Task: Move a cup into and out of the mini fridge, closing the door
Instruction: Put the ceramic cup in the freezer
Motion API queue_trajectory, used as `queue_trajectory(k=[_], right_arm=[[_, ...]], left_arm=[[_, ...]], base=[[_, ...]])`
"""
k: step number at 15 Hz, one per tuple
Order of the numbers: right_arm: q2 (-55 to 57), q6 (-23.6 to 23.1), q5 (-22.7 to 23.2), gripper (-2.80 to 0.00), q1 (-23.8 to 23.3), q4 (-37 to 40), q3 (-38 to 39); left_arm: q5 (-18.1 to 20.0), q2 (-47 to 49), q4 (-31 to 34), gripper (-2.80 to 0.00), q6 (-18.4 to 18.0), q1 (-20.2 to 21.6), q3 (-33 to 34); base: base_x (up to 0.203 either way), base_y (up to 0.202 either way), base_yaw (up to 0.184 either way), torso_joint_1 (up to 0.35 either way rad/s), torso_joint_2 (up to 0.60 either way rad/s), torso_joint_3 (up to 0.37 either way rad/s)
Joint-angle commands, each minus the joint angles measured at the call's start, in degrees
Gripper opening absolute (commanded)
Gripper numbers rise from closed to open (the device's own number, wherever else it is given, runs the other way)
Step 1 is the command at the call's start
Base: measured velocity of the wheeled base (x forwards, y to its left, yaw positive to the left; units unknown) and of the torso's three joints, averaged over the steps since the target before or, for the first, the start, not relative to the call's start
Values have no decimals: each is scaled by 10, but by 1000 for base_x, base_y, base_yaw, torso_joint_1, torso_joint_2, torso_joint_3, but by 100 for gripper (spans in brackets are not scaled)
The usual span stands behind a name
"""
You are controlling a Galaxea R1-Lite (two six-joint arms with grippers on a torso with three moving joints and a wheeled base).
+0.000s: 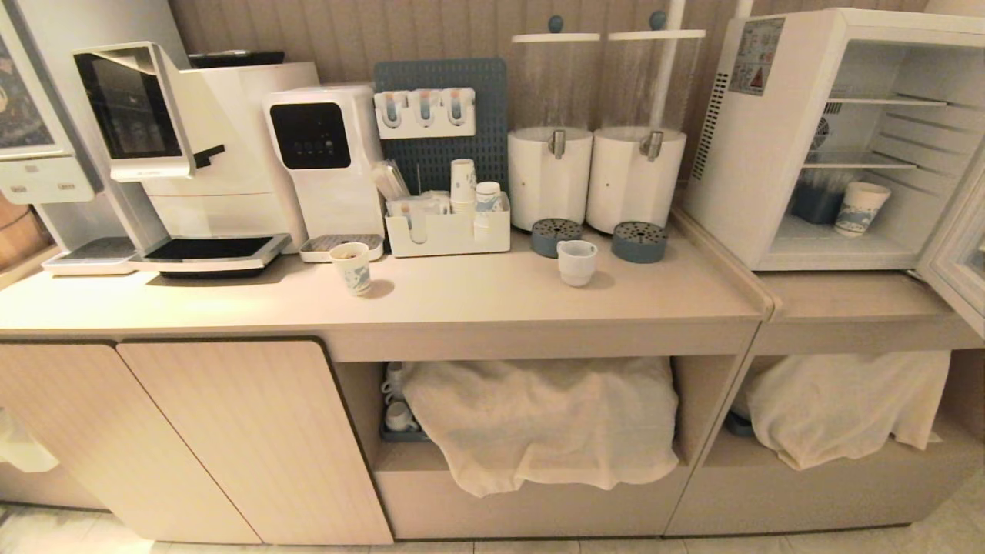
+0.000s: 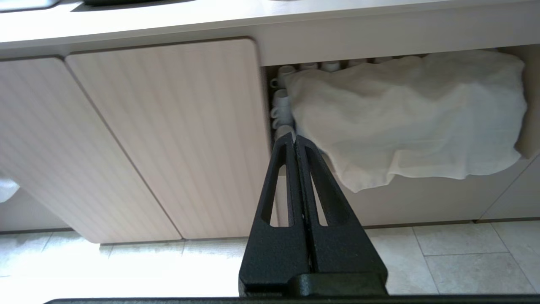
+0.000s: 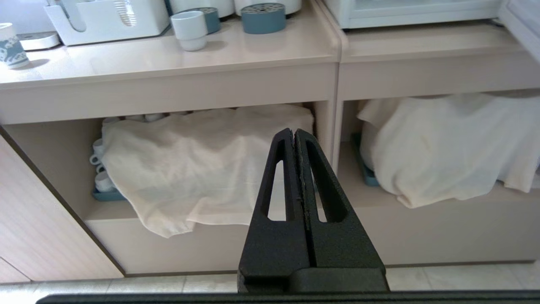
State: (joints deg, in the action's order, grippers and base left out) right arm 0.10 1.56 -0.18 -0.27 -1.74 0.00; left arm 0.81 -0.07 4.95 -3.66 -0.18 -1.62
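**Two cups on the counter, fridge open to their right**

One cup (image 1: 576, 261), white ceramic, upright on the counter (image 1: 462, 304) just in front of the two blue drip trays, handle turned toward the left. The mini fridge (image 1: 816, 138) stands to its right on the lower counter section; the door (image 1: 958, 254) is swung open, and a patterned paper cup (image 1: 862, 208) sits on the fridge floor.

Both hands hang low before the cabinet fronts, outside the head view, fingers pressed together and empty: left hand (image 2: 294, 137), right hand (image 3: 294, 133).

The white cup (image 3: 190, 29) lies above and ahead of the right hand, which judging by its view is the nearer. The left wrist view shows cabinet doors and a draped cloth (image 2: 405, 118) with white cups beside it, but not this cup.
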Motion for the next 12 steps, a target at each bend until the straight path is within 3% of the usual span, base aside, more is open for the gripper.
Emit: queue_trajectory(k=[1,7,12], right_arm=[[1,0,0,-280,0,-1,9],[0,0,0,-280,0,-1,9],[1,0,0,-280,0,-1,9]], left_arm=[[0,1,1,-280,0,0,0],[0,1,1,-280,-9,0,0],[0,1,1,-280,-9,0,0]], base=[[0,179,1,-1,2,2],[0,34,1,2,1,1],[169,0,3,2,-2,3]])
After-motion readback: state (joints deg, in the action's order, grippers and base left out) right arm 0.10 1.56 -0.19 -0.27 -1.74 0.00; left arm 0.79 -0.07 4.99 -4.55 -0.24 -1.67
